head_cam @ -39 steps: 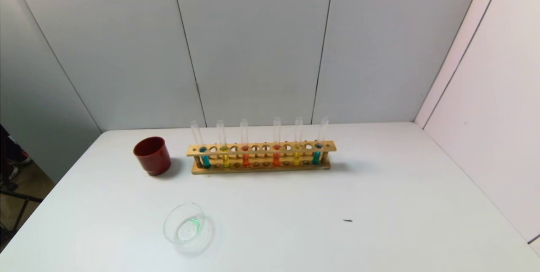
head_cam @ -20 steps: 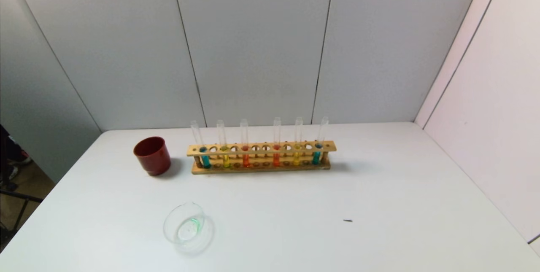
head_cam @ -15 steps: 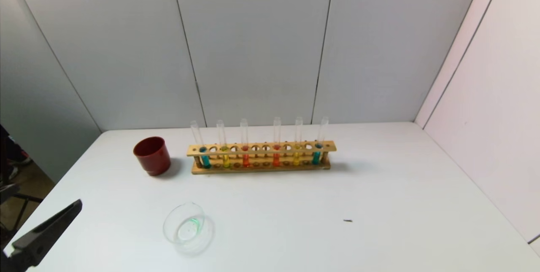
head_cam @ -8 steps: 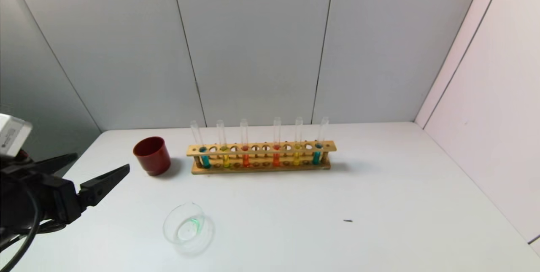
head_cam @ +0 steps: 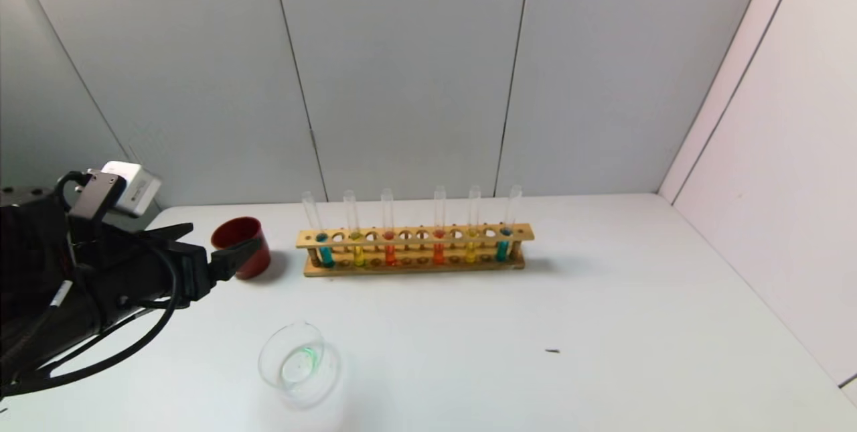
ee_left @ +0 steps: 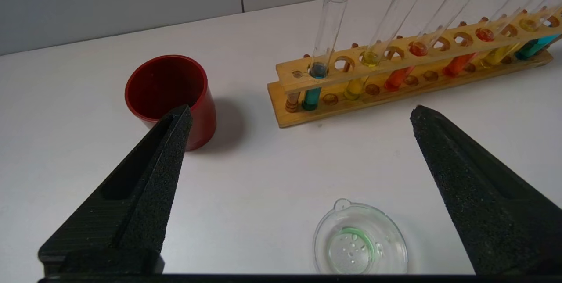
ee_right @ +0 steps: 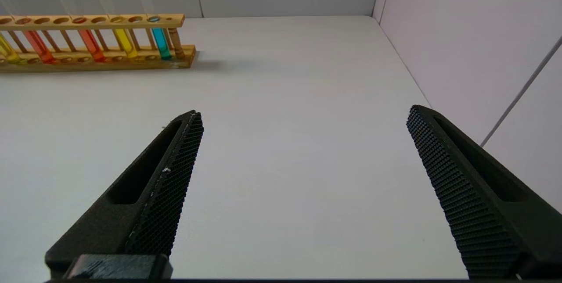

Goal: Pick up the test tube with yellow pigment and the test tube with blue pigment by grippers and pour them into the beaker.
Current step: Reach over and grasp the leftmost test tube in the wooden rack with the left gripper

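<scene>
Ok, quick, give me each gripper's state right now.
Left gripper: open, holding nothing, above the table near the red cup.
Right gripper: open, holding nothing, out of the head view.

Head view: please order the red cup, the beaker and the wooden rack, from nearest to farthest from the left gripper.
1. red cup: right behind the open left gripper, at the table's left.
2. beaker: in front of the gripper, toward the robot.
3. wooden rack: to the gripper's right, mid-table, its far end farthest away.
</scene>
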Robot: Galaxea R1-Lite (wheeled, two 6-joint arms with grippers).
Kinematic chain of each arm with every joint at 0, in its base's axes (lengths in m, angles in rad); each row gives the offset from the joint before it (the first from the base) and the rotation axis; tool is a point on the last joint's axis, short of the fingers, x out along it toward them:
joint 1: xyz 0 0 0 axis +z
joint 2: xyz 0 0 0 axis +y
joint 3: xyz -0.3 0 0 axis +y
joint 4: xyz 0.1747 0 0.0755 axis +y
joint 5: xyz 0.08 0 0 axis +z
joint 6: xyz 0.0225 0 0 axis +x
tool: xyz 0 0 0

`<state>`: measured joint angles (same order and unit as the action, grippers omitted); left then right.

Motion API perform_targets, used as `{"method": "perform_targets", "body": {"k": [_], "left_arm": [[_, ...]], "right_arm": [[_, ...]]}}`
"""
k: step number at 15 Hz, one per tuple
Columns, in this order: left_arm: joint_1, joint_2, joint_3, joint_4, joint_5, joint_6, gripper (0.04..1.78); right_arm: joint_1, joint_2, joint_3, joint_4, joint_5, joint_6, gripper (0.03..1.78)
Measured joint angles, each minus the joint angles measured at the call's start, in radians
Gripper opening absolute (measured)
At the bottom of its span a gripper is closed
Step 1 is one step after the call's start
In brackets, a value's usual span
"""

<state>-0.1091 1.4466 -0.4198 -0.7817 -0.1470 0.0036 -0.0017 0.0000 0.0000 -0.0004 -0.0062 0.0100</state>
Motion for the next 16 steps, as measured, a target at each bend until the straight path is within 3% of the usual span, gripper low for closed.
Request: {"method": "perform_targets", "body": {"k": [3,7,13,16], "left_arm": [[-0.047,0.091,-0.022,-0.076,0.028,-0.031,1.75],[-0.139,0.199,-0.051,-0.124,0.142,-0.033,1.75],[-0.160,0.396,-0.116,-0.318,0.224,-0.033,1.75],[-0.163,0.466,-0.159,-0.343,0.230,-0.035,1.75]], "right_arm": [[0.000,0.000,0.000,0.000,0.000,0.000,1.70],[0.000,0.000,0.000,0.000,0.000,0.000,1.70],[0.000,0.000,0.000,0.000,0.000,0.000,1.70],[0.000,0.000,0.000,0.000,0.000,0.000,1.70]]}}
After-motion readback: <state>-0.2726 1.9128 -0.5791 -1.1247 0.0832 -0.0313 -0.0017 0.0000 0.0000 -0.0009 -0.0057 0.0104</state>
